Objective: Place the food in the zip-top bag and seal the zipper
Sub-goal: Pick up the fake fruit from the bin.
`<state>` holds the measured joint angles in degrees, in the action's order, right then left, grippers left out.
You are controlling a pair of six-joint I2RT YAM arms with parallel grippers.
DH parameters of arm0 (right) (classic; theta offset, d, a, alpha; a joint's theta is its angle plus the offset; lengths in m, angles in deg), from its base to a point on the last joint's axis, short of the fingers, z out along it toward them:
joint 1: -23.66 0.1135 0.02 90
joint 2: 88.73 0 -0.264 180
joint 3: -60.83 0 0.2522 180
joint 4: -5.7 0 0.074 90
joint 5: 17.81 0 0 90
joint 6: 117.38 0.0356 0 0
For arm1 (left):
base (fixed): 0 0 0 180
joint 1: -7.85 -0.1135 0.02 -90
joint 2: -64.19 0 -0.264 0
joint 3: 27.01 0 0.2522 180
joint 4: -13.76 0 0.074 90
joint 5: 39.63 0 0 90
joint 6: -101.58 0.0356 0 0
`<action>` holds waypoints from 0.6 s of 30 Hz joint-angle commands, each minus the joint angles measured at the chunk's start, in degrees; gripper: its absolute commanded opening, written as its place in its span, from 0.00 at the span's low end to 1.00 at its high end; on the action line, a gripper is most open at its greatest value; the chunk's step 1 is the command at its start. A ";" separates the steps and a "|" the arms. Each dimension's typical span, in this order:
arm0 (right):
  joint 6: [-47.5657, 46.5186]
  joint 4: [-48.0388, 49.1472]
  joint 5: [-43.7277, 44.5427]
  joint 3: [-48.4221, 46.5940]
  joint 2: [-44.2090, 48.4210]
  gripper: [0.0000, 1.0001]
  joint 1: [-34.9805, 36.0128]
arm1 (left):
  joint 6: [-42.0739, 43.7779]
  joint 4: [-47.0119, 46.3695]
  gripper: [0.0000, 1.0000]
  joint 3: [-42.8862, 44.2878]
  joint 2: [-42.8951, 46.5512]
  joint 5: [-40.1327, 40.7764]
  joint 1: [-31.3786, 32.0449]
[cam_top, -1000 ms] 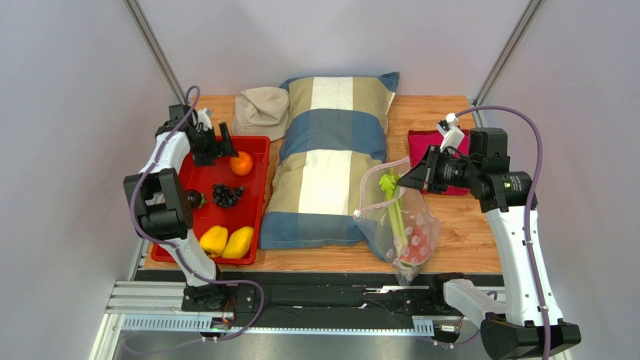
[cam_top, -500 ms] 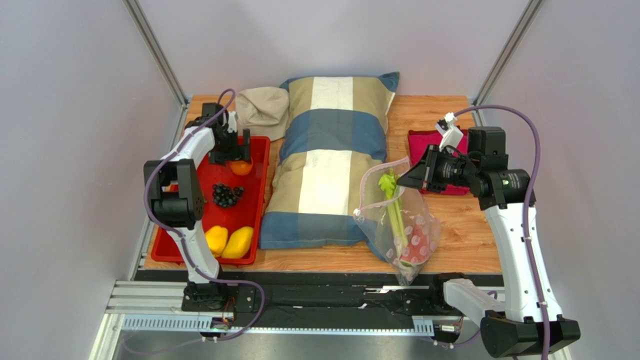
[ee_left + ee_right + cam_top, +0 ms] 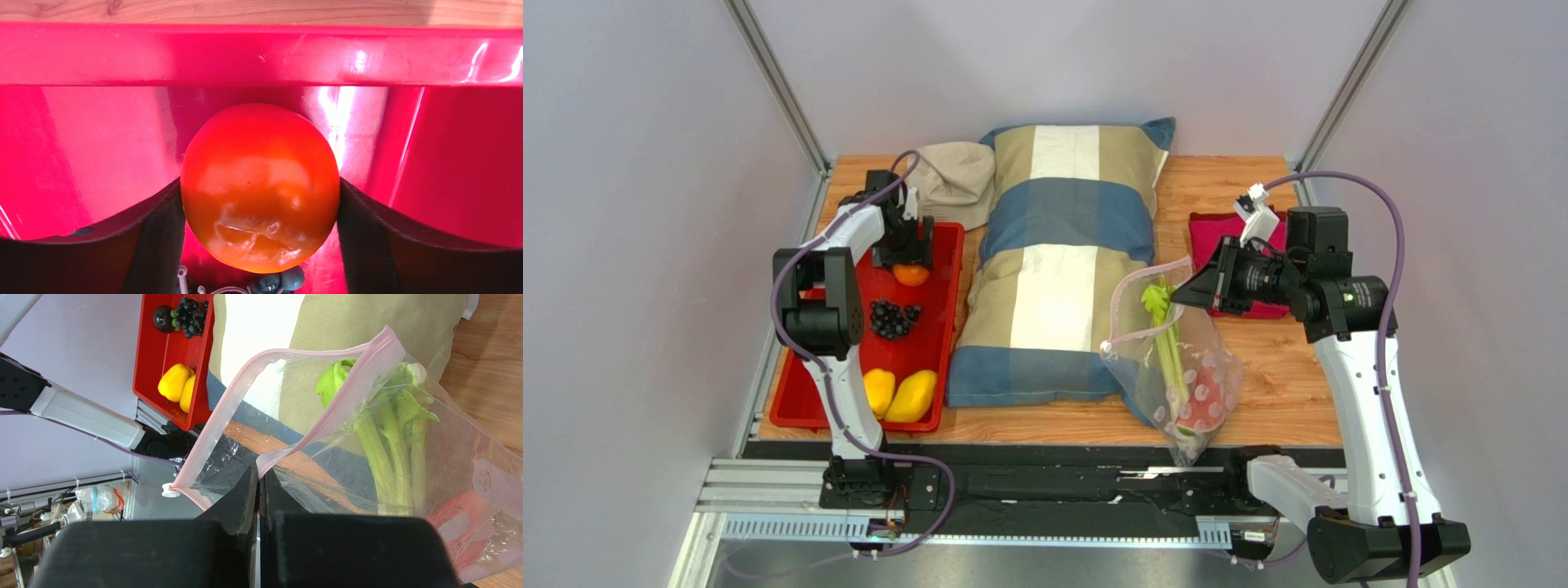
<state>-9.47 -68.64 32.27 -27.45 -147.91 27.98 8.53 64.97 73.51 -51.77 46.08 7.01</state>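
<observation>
Top view: the left tool (image 3: pixel 906 249) is down in the shiny red plastic tray (image 3: pixel 795 410), left of the big blue, beige and white striped pillow (image 3: pixel 1063 263). It is set around a glossy round orange (image 3: pixel 912 276) at the tray's far end. Nearer in the same tray lie a dark grape cluster (image 3: pixel 891 319) and two yellow toy peppers (image 3: pixel 897 395). At the pillow's near right corner, the right tool (image 3: pixel 1182 292) holds the clear dotted plastic zip-top bag (image 3: pixel 1204 380) up by its mouth over the wooden desk (image 3: pixel 1290 380). A long green celery stalk (image 3: pixel 1166 343) is inside the bag.

Left wrist view: both dark fingers (image 3: pixel 153 245) touch the orange's sides, gripping it close to the tray's wall.

Right wrist view: this tool is clamped narrow on the thin pink zipper strip (image 3: pixel 344 391). The bag's mouth gapes toward the pillow, the celery's leafy top reaches that mouth, and a reddish slice (image 3: pixel 460 523) lies at the bag's bottom
</observation>
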 commanded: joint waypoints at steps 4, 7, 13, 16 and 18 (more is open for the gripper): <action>-1.39 1.25 0.46 -0.98 0.55 0.00 -0.10 | 2.78 1.74 0.46 -0.37 11.18 -1.58 -0.04; -1.30 1.34 0.55 -0.80 0.82 0.00 -0.01 | 2.96 4.54 0.37 2.00 18.03 -5.62 0.58; -1.30 1.07 0.99 -0.01 1.52 0.00 -0.10 | -1.24 9.13 0.32 12.98 26.57 -19.31 10.93; -1.13 0.81 0.55 -0.71 1.61 0.00 -0.01 | -5.45 8.26 0.30 17.38 28.07 -24.95 18.23; -1.21 0.64 0.20 -1.24 1.70 0.00 -0.01 | -7.66 7.29 0.29 19.75 27.99 -27.25 22.00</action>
<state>-9.86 -68.66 32.75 -27.32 -147.45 27.98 6.54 71.38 89.53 -24.56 29.16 22.85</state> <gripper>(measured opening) 0.011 0.803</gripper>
